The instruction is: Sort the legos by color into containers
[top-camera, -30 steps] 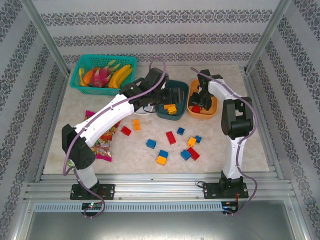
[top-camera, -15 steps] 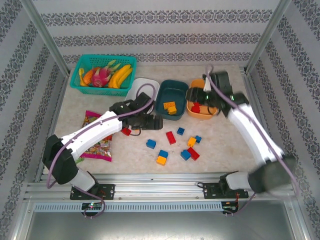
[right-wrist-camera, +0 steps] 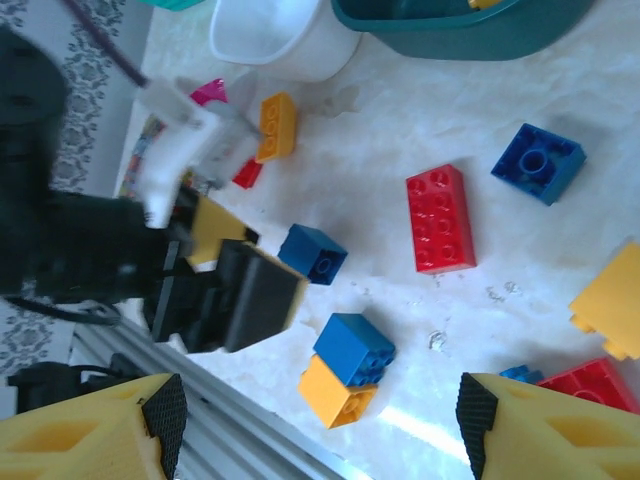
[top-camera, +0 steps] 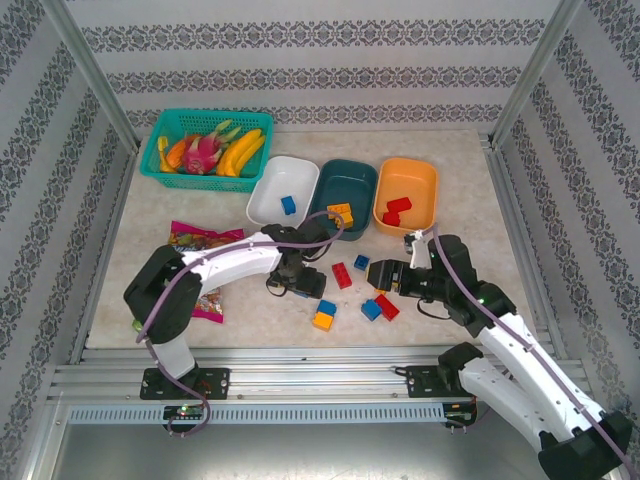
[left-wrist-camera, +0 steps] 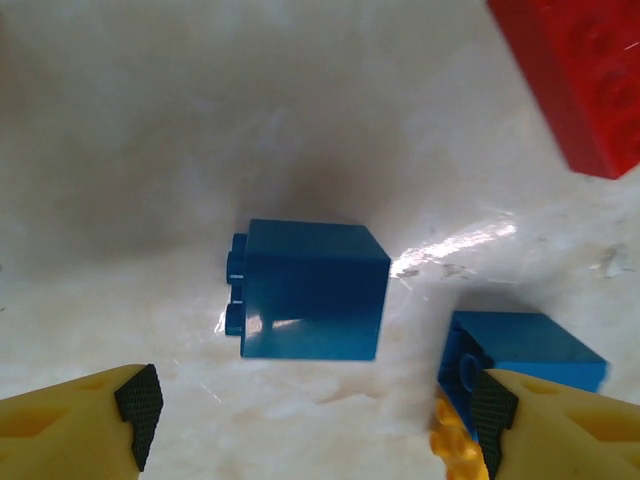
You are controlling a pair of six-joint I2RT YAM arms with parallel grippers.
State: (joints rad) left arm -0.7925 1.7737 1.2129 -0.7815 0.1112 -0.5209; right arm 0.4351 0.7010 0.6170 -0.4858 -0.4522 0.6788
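Left arm dropped to loose legos. Open left end effector has blue lego just ahead, untouched; right end effector open, empty. Second blue lego half-hidden behind finger.

Three dishes (white, teal, orange), one basket, one candy bag. In dishes: one blue brick, two yellow bricks, two red bricks.

You're in a lab robot cell, not a home: aluminium extrusion frame boxes in a marble-look tabletop, printed wallpaper panels stand in as walls, left arm and right arm sit at the front rail, fruit basket and candy bag look like staged props
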